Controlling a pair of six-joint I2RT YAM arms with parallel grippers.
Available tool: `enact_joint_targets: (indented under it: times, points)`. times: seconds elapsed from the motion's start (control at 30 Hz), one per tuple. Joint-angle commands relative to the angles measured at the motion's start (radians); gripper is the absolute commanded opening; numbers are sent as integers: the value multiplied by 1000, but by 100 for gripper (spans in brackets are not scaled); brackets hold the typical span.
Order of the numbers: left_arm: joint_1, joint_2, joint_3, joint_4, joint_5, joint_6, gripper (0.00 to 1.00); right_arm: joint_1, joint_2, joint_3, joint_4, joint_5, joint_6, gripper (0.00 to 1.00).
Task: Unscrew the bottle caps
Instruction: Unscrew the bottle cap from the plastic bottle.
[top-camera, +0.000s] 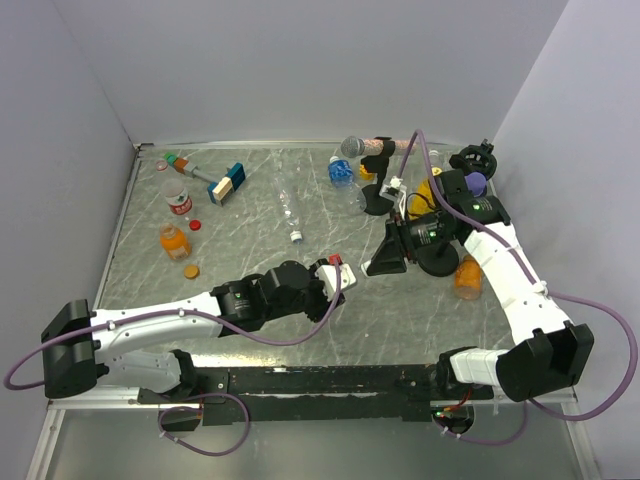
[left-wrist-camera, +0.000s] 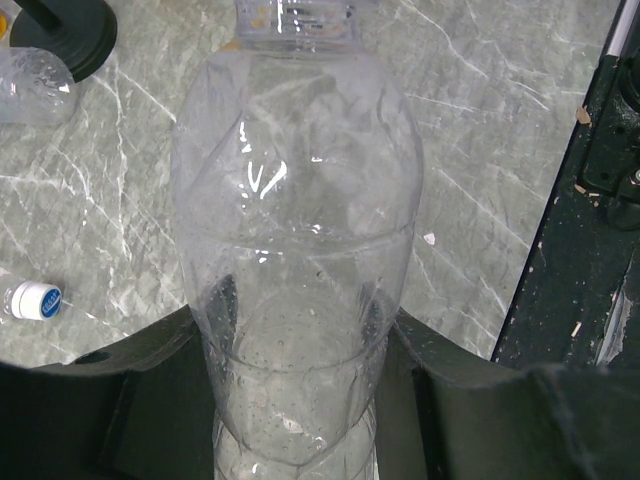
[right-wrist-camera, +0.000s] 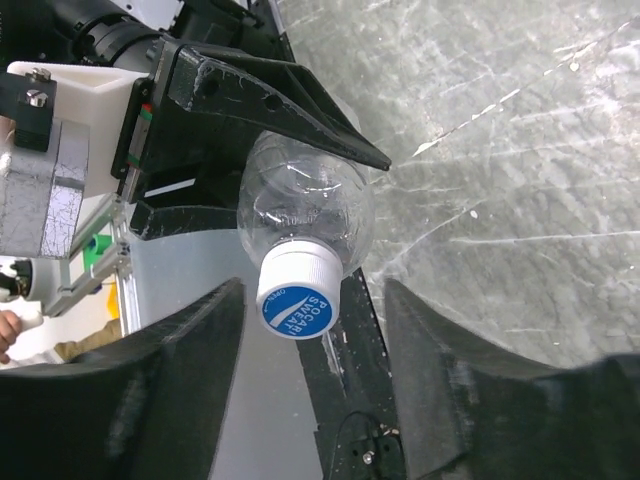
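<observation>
My left gripper (top-camera: 343, 273) is shut on a clear empty bottle (left-wrist-camera: 300, 230), its fingers (left-wrist-camera: 140, 390) pressed on both sides of the lower body. In the right wrist view the bottle (right-wrist-camera: 305, 205) points its white cap with a blue top (right-wrist-camera: 298, 296) at the camera. My right gripper (right-wrist-camera: 312, 292) is open around that cap, one finger (right-wrist-camera: 190, 360) on each side, with a gap to the cap on both sides. In the top view the right gripper (top-camera: 385, 260) faces the left one at mid-table; the clear bottle between them is hard to make out there.
Far left: a red-labelled clear bottle (top-camera: 177, 197), a red cap (top-camera: 195, 224), an orange bottle (top-camera: 173, 241), an orange cap (top-camera: 190, 270), a blue-and-tan block (top-camera: 226, 183). A capped clear bottle (top-camera: 291, 215) lies mid-table. Microphone stands (top-camera: 378, 203), a blue-labelled bottle (top-camera: 341, 172) and orange bottle (top-camera: 467, 277) crowd the right.
</observation>
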Motion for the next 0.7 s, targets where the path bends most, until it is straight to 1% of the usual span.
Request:
enact_joint_targets:
  times: [0.0,0.03,0.17,0.27,0.33,0.4,0.5,0.53,0.67]
  points:
    - [-7,5,34,52,13,16,17,6,-4,40,-1,-19,12,61]
    - [-7,5,32,51,13,18,17,6,-3,36,-1,-18,12,57]
    - [-7,14,41,49,13,24,17,6,-4,29,-3,-19,12,35]
    - [-7,17,46,46,13,27,17,6,-6,27,-9,-18,-1,23]
    - [-7,19,43,51,19,30,17,6,-7,30,-27,-28,-30,17]
    - [-7,14,37,52,31,25,17,8,-7,36,-61,-41,-93,14]
    - [-7,-1,20,52,67,22,17,13,3,41,-139,-79,-229,11]
    - [-7,-4,14,81,82,22,17,17,10,46,-159,-85,-276,10]
    - [-4,-19,3,88,130,7,17,52,4,35,-161,-65,-388,9]
